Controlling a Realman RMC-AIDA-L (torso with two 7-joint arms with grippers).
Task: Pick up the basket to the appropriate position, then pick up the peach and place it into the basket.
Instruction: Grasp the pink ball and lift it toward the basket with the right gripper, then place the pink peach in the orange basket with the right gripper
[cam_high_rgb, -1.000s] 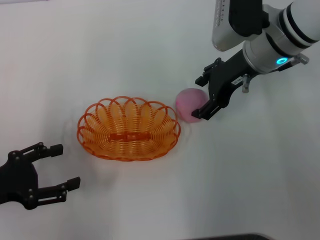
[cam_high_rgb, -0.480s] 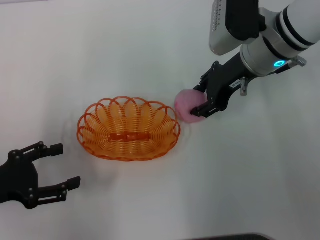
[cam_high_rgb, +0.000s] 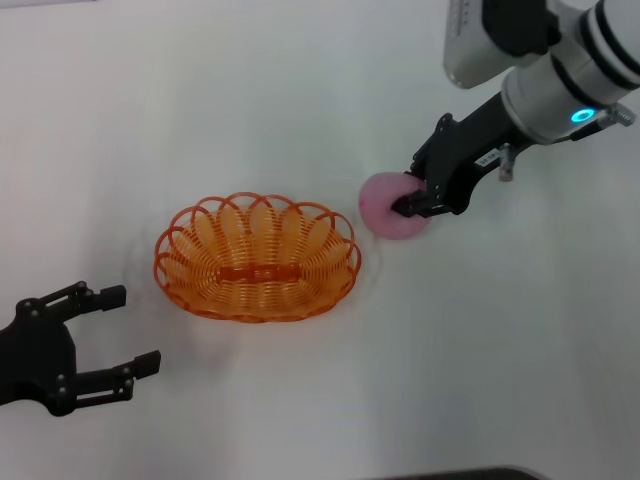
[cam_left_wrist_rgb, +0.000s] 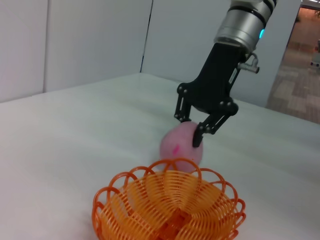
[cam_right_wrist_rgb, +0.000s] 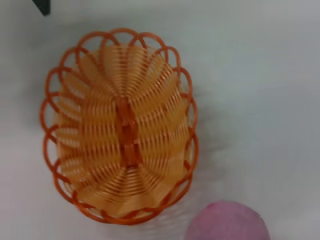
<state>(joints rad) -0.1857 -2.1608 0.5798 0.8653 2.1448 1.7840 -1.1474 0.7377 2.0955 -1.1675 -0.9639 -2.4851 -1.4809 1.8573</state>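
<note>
Right gripper (cam_high_rgb: 412, 200) has carried the peach (cam_high_rgb: 385, 207) slightly rightward, clamped tight, fingers hiding its right side; orange basket (cam_high_rgb: 257, 258) mid-bench on white table (cam_high_rgb: 250, 100); left gripper (cam_high_rgb: 115, 330) open near front-left corner.

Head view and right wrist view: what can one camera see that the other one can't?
Only the head view shows the right gripper closed on the peach, and the left gripper open, parked near the table's front edge. Both views look down into the basket, the right wrist view showing its woven bottom up close. Both show the orange basket with nothing in it, and the pink peach beside it, outside the rim.
</note>
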